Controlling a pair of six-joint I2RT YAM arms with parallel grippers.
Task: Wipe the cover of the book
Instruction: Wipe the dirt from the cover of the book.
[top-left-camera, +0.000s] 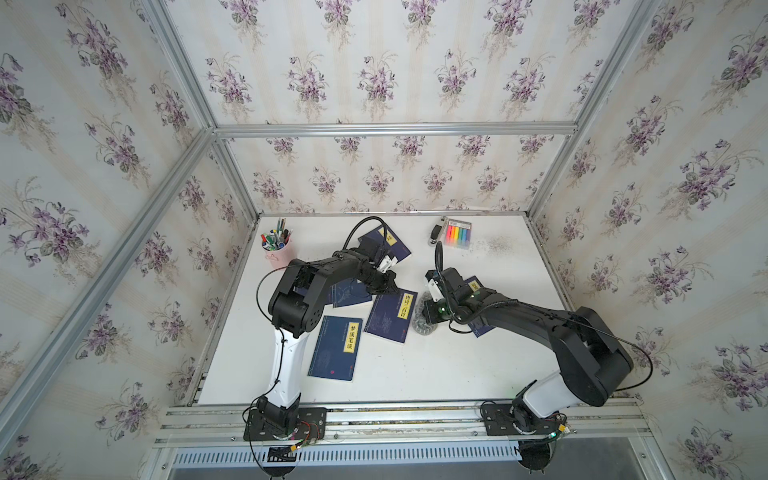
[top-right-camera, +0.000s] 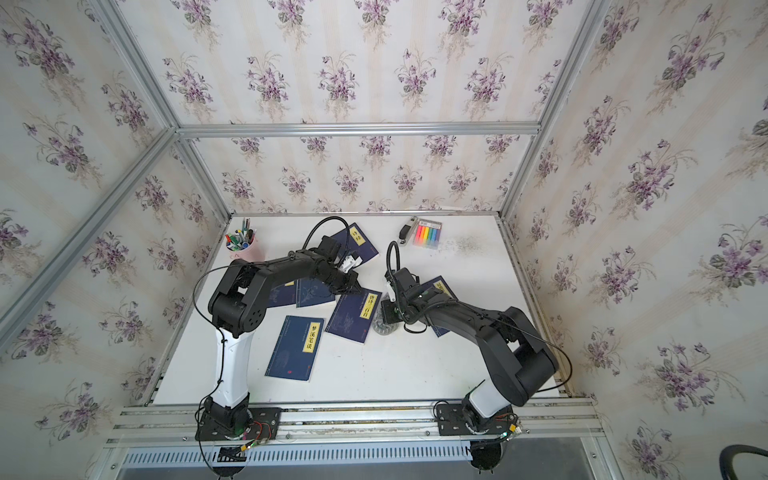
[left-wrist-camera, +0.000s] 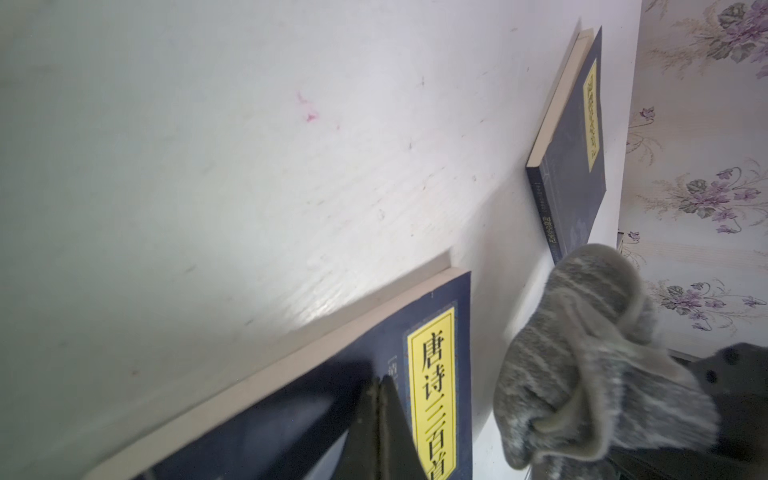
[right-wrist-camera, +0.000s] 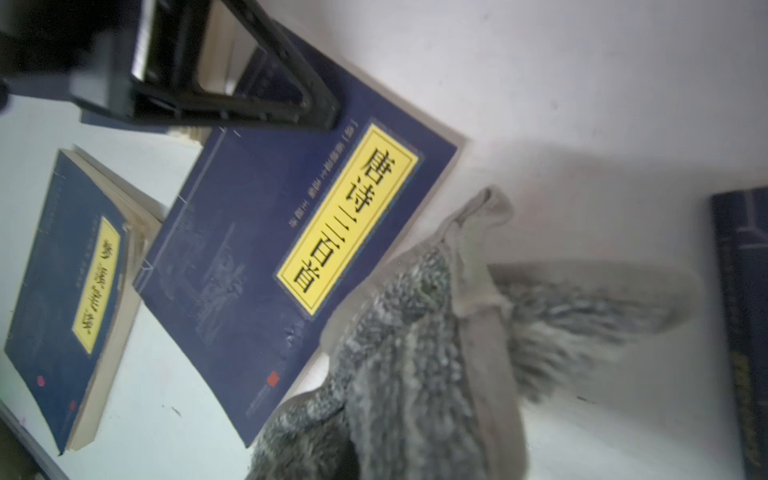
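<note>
right end effector (top-left-camera: 431, 312) is clamped shut on grey cloth (right-wrist-camera: 415, 353), held against book's right edge | left end effector (left-wrist-camera: 379, 395) is closed, empty, pressed on far corner of book (top-left-camera: 388, 318), mid-bench (top-left-camera: 415, 374) | book is hemmed by near-left volume (top-left-camera: 336, 347), left-arm-covered volume (top-left-camera: 351, 293), right-arm-covered volume (top-left-camera: 478, 286)

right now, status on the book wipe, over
Left gripper shut, pressed on a corner of the book. Right gripper shut on the grey cloth, at the book's edge, mostly off the cover. Nothing else on the cover.
</note>
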